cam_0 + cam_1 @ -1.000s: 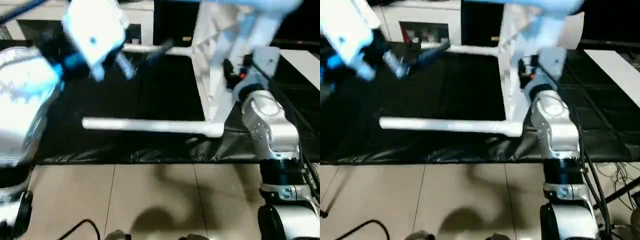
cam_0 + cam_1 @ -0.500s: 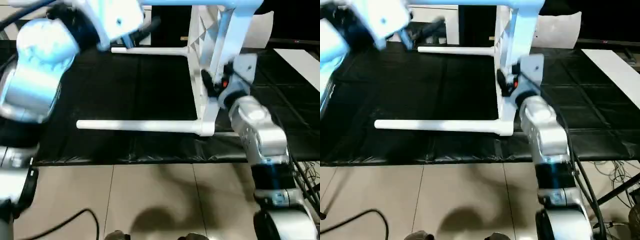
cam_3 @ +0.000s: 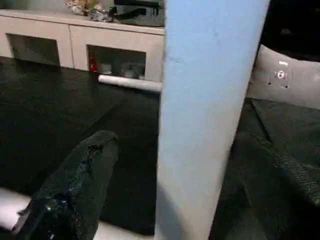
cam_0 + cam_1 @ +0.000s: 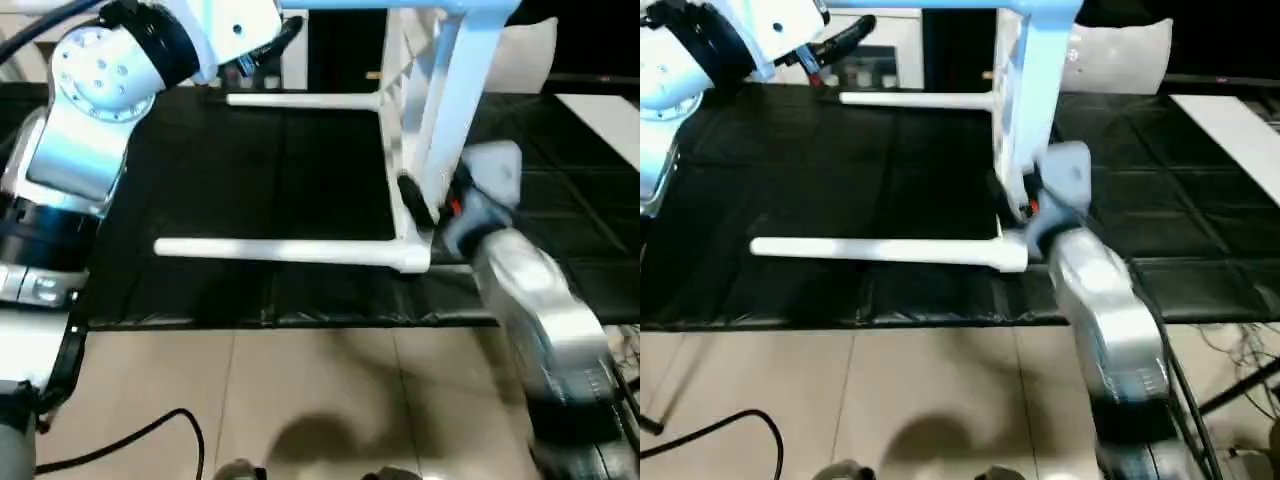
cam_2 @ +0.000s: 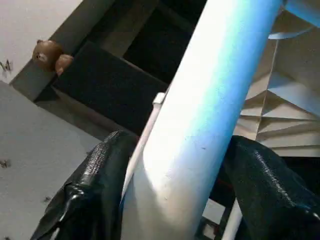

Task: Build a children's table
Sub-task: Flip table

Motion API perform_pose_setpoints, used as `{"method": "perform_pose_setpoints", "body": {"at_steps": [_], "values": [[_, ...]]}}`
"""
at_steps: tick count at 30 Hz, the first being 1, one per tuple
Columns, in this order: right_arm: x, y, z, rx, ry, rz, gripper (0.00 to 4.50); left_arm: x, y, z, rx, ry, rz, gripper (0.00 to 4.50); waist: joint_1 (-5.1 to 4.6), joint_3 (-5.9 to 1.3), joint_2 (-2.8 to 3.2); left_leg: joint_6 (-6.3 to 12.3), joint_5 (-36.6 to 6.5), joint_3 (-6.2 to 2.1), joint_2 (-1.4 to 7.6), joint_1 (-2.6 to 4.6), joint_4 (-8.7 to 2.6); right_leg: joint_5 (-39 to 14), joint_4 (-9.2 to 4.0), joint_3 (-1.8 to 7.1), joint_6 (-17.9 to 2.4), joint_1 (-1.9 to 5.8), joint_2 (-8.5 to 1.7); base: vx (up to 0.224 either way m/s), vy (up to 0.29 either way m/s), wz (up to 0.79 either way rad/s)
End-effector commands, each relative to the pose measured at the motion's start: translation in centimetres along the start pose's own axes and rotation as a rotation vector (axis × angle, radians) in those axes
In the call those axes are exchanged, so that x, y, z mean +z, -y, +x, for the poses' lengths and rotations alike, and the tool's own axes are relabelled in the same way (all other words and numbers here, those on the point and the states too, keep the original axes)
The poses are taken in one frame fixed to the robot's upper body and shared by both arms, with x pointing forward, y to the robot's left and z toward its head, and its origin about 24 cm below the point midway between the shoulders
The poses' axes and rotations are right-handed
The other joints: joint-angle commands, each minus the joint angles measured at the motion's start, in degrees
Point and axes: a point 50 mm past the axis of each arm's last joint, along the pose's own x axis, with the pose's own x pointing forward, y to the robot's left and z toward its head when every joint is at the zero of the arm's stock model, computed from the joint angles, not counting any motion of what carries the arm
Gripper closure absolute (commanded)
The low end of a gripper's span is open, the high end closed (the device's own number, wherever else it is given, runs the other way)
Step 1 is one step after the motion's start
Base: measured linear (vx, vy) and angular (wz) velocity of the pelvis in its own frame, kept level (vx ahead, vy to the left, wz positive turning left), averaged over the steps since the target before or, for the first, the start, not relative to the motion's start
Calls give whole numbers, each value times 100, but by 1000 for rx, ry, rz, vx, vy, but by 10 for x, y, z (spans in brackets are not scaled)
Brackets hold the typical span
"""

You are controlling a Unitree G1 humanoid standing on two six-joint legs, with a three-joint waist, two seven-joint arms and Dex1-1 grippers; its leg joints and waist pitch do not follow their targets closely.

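Observation:
The children's table lies on its side on the black mat, its ribbed top (image 4: 400, 150) standing on edge. Two white legs point left: a near one (image 4: 280, 252) on the mat and a far one (image 4: 300, 100). An upper leg (image 4: 400, 6) runs along the picture's top. My left gripper (image 4: 275, 35) is up by that upper leg. In the left wrist view the leg (image 5: 200, 125) passes between the two fingers (image 5: 95, 190), a thin gap on one side. My right gripper (image 4: 425, 205) is low at the top's near edge, open, with a white upright part of the table (image 3: 210, 100) between its spread fingers (image 3: 75, 190).
The black mat (image 4: 250, 170) ends at a tiled floor (image 4: 300, 400), where a black cable (image 4: 150, 440) lies. A white cabinet (image 3: 75, 45) stands behind the mat. A grey-white cushion (image 4: 1120, 60) and a white board (image 4: 1230, 130) lie at the back right.
My left arm swung in from the left and brought its gripper around the upper leg. My right gripper's fingers spread wider and its forearm dropped back toward me.

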Motion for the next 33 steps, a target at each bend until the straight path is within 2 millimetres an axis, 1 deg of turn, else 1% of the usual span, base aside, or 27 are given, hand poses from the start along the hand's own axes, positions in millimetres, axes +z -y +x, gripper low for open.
{"method": "perform_pose_setpoints", "body": {"at_steps": [1,2,3,4,5,6,7,9,10,12,13,14,15,17,18,19,21,22,23,25,26,28,29,30,31,32,33], "values": [[8,-10,-5,62,27,2,58,-3,-2,0,-9,-25,-23,154,28,-402,77,-517,-1640,-55,105,150,-443,-1316,-404,126,-854,263,-219,0,0,0],[8,-14,-9,84,30,3,58,-6,-3,0,4,-47,-44,154,24,-401,77,-519,-1676,-61,104,149,-449,-1383,-411,123,-842,266,-222,0,0,0],[8,-14,-9,84,30,3,58,-6,-3,0,4,-47,-44,161,23,-388,76,-516,-1793,-58,106,169,-443,-1552,-437,130,-812,230,-223,0,0,0],[7,-17,-13,105,32,9,58,-8,-6,0,17,-64,-71,169,14,-382,71,-522,-1847,-62,104,165,-449,-1652,-438,128,-799,232,-223,0,0,0],[5,-20,-15,122,27,12,58,-10,-7,0,26,-78,-102,176,36,-379,153,-544,-1936,-74,103,187,-448,-1797,-452,133,-779,205,-231,0,0,0],[5,-20,-15,124,26,12,58,-10,-8,0,28,-79,-105,180,19,-370,102,-538,-2016,-72,96,175,-453,-1913,-476,130,-741,209,-221,0,0,0],[2,-23,-19,150,10,18,58,-13,-12,1,47,-97,-161,182,21,-358,105,-522,-2114,-68,87,188,-458,-2088,-506,133,-712,193,-220,0,0,0],[-1,-25,-21,162,-1,21,58,-15,-13,2,54,-110,-193,189,31,-360,99,-485,-2124,-79,80,181,-454,-2283,-521,133,-666,196,-237,0,0,0],[-5,-25,-22,177,-26,28,58,-17,-15,2,79,-112,-260,189,28,-356,88,-468,-2124,-80,74,170,-453,-2355,-531,132,-646,198,-237,0,0,0],[-6,-25,-22,180,-33,30,58,-17,-15,2,86,-112,-277,190,31,-354,86,-428,-2039,-88,69,156,-451,-2559,-547,123,-591,204,-251,0,0,0],[-10,-25,-23,187,-49,38,58,-18,-16,2,102,-116,-330,190,24,-349,88,-406,-2011,-86,65,142,-453,-2648,-555,121,-559,203,-255,0,0,0],[-12,-24,-24,190,-58,43,58,-19,-16,2,110,-119,-364,191,36,-345,97,-394,-2024,-88,61,151,-445,-2726,-569,119,-538,189,-256,0,0,0],[-20,-23,-27,204,-94,37,58,-21,-21,1,159,-121,-431,191,35,-347,81,-354,-1999,-76,53,159,-427,-2822,-586,124,-521,181,-258,0,0,0],[-27,-22,-30,209,-131,44,58,-20,-29,0,230,-102,-522,191,53,-356,65,-253,-1829,-63,40,134,-410,-2898,-601,123,-488,189,-261,0,0,0],[-27,-22,-30,209,-131,44,58,-20,-29,0,230,-102,-522,191,63,-368,65,-228,-1755,-65,30,124,-399,-2885,-598,117,-483,196,-265,0,0,0],[-34,-18,-33,191,-161,67,58,-16,-37,-2,295,-64,-587,191,63,-374,70,-203,-1682,-62,25,113,-393,-2861,-594,115,-485,200,-266,0,0,0],[-39,-13,-35,140,-183,113,58,-13,-43,-4,336,-31,-620,191,87,-400,85,-93,-1364,-48,31,82,-380,-2509,-566,104,-594,207,-269,0,0,0],[-40,-12,-35,130,-186,122,29,-13,-44,-4,342,-27,-623,190,90,-406,93,-81,-1297,-45,28,65,-375,-2396,-552,100,-624,213,-265,0,0,0],[-44,-7,-35,85,-181,163,22,-11,-46,-6,359,-1,-649,190,96,-414,126,-65,-1247,-41,27,65,-376,-2201,-528,87,-693,211,-257,0,0,0],[-47,-3,-36,52,-175,197,17,-10,-48,-8,369,14,-668,190,115,-427,141,-49,-1240,-38,31,76,-367,-2089,-519,79,-770,201,-260,0,0,0],[-47,2,-34,24,-148,222,2,-8,-49,-10,367,27,-668,191,121,-425,141,-53,-1227,-39,33,75,-372,-2026,-513,76,-790,207,-251,0,0,0],[-46,8,-30,-6,-106,263,0,-7,-49,-13,364,47,-691,191,159,-440,184,-54,-1228,-39,64,95,-379,-1777,-491,81,-884,184,-255,0,0,0],[-44,11,-26,-7,-71,282,0,-7,-49,-14,367,50,-701,191,154,-448,174,-57,-1347,-38,69,100,-393,-1534,-463,72,-965,196,-245,0,0,0],[-38,13,-17,29,-11,297,0,-10,-48,-17,376,44,-723,194,157,-448,191,-63,-1365,-45,68,97,-396,-1484,-454,67,-978,206,-250,0,0,0],[-38,13,-17,29,-11,297,0,-10,-48,-17,376,44,-723,194,134,-440,180,-45,-1361,-48,70,80,-403,-1396,-453,63,-988,222,-253,0,0,0],[-33,16,-7,33,26,311,0,-12,-48,-19,389,39,-748,206,145,-443,181,-38,-1347,-42,69,88,-397,-1368,-451,63,-985,223,-252,0,0,0],[-33,16,-7,33,26,311,0,-12,-48,-19,389,39,-748,206,128,-440,179,-12,-1306,-39,66,78,-396,-1294,-445,68,-1012,229,-261,0,0,0]]}}
